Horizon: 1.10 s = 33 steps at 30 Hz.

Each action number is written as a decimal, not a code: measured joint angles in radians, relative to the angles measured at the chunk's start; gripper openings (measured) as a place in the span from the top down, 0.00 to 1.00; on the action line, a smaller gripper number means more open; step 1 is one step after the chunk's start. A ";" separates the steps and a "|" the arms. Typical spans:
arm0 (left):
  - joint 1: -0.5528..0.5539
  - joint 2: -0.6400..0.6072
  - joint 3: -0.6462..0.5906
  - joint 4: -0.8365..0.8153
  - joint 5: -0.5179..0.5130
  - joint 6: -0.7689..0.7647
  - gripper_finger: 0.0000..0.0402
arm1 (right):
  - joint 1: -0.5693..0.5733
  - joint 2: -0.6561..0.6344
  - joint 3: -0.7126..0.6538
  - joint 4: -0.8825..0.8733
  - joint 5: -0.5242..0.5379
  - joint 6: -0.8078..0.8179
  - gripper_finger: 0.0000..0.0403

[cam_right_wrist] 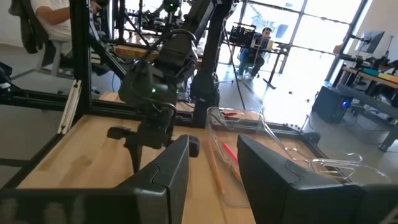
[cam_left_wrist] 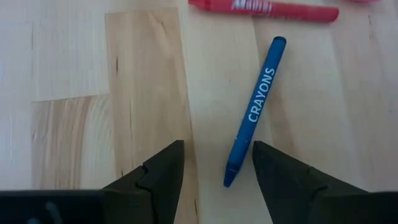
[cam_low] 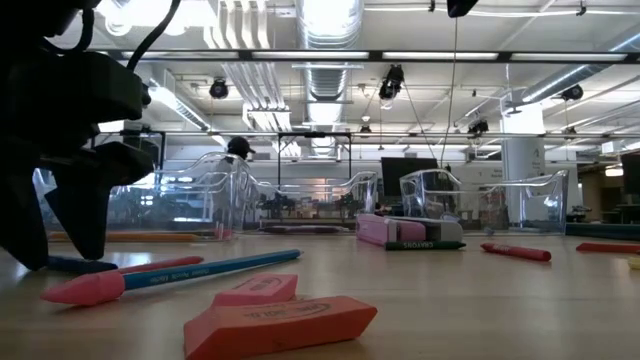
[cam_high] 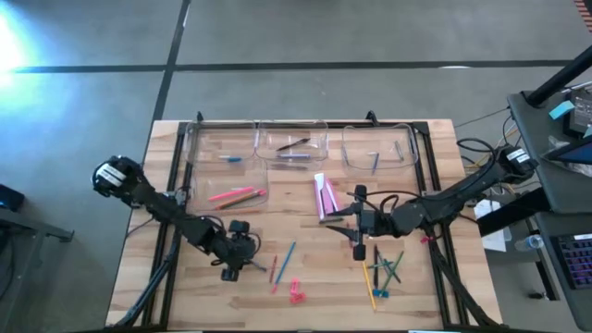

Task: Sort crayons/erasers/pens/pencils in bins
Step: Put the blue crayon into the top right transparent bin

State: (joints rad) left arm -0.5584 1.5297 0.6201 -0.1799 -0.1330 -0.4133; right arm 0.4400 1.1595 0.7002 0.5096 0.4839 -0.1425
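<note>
My left gripper [cam_left_wrist: 217, 171] is open and points steeply down at the near left of the table [cam_high: 236, 264]. Its fingers stand on either side of the pointed tip of a blue crayon [cam_left_wrist: 255, 106] that lies flat on the wood, touching nothing. A red crayon [cam_left_wrist: 264, 9] lies just beyond it. Two pink-red erasers [cam_high: 296, 294] lie near the front edge [cam_low: 280, 322], beside a blue pencil [cam_high: 287, 254]. Clear bins [cam_high: 268, 139] stand along the far edge. My right gripper [cam_right_wrist: 211, 162] hovers level over the table's middle [cam_high: 356, 222], open, with nothing between its fingers.
Three bins line the far edge, and a fourth [cam_high: 199, 185] in front of the left one holds pink and orange sticks. A pink box [cam_high: 326, 196] lies mid-table. A heap of thin coloured sticks [cam_high: 384, 273] lies at the near right. People sit beyond the table.
</note>
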 joint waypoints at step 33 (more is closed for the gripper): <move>-0.040 -0.190 0.026 -0.087 -0.063 0.005 0.99 | 0.000 0.000 0.000 -0.002 0.016 0.004 0.68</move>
State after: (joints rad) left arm -0.5987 1.3401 0.6459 -0.2664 -0.1959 -0.4085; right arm 0.4400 1.1595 0.6998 0.5072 0.5003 -0.1383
